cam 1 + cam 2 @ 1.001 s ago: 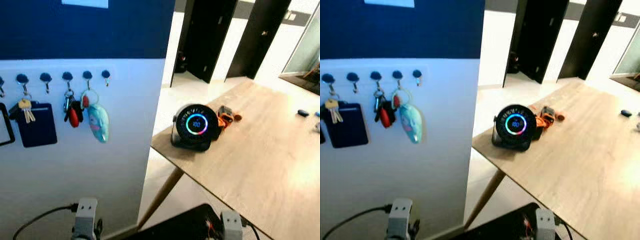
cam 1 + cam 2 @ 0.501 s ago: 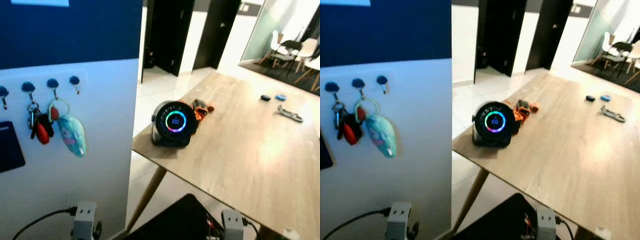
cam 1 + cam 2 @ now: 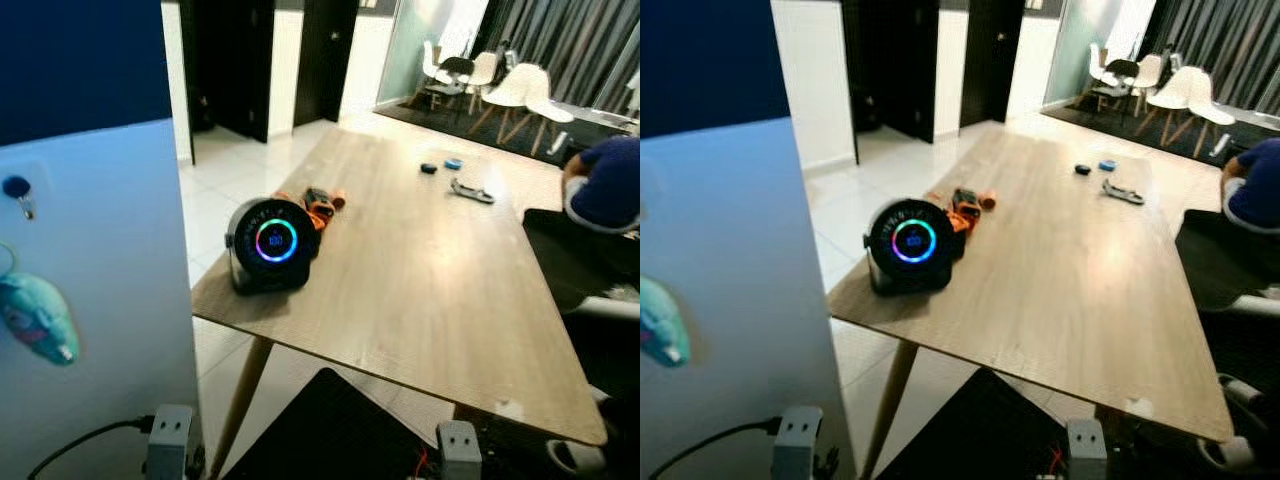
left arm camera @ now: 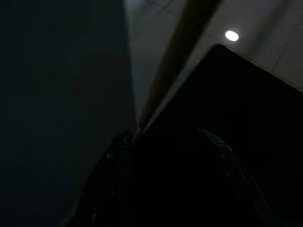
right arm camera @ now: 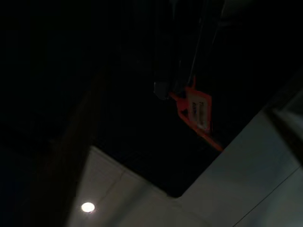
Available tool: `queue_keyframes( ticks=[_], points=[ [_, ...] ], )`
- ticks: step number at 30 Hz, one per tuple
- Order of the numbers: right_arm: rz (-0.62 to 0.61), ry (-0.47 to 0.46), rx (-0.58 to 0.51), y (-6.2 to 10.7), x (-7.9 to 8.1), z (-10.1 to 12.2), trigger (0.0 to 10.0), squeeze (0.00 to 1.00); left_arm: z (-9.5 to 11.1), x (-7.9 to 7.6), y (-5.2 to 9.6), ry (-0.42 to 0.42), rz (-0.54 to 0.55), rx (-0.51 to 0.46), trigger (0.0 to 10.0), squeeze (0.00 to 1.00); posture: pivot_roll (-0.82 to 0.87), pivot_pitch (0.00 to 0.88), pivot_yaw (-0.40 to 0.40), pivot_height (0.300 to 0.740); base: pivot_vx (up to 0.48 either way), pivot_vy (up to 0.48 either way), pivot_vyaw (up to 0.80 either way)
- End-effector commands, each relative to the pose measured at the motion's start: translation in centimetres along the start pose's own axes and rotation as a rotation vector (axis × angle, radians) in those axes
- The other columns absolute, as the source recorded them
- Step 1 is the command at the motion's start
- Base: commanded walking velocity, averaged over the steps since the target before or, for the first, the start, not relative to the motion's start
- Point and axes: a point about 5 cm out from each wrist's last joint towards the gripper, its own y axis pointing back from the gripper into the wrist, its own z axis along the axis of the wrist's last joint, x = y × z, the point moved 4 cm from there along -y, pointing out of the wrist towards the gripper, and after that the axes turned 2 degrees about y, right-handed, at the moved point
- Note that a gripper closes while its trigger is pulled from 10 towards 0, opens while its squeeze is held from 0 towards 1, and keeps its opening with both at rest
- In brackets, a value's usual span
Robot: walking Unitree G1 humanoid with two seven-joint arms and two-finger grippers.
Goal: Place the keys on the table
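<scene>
Facing table [image 3: 430,260], well apart from the teal key fob [image 3: 35,322] hanging on wall panel [image 3: 100,230] at far left. Could lose sight of it, reach blind, or knock round speaker [image 3: 270,245] at the table's near corner. Looks glossy, rounded, dangling free. Holds left gripper [image 4: 165,139] with fingers apart, empty; cannot tell for right gripper, too dark.

White tiled floor [image 3: 215,190], dark doorways [image 3: 225,60], white chairs [image 3: 520,90] before grey curtains [image 3: 590,50]
</scene>
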Motion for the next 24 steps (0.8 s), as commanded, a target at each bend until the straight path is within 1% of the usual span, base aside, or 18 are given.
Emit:
queue_keyframes(
  ticks=[1,9,13,19,24],
  points=[
    [0.003,-0.001,0.009,0.0,0.1,-0.2,10.0,0.00,-0.1,-0.2,0.0,-0.004,-0.009,0.002,10.0,0.00,0.09,0.000,-0.081,0.740,0.000,0.000,-0.80],
    [0.003,0.006,0.006,-0.1,0.0,0.0,10.0,0.00,0.0,-0.4,0.0,-0.012,-0.021,-0.003,10.0,0.00,0.10,0.015,-0.067,0.740,0.000,0.000,-0.80],
    [-0.005,0.003,0.003,-0.1,-0.1,0.1,10.0,0.00,0.2,-0.5,-0.1,-0.023,-0.032,-0.007,10.0,0.00,0.11,0.024,-0.035,0.740,0.000,0.000,-0.80],
    [-0.030,-0.033,-0.012,0.0,-0.2,0.1,10.0,0.00,0.6,-0.4,-0.2,-0.075,-0.071,-0.005,10.0,0.00,0.11,0.032,0.010,0.740,0.000,0.000,-0.80],
    [-0.036,-0.044,-0.014,0.1,-0.2,-0.1,10.0,0.00,1.1,-0.3,-0.5,-0.100,-0.087,-0.010,10.0,0.00,0.12,0.042,0.034,0.740,0.000,0.000,-0.80]
  ],
)
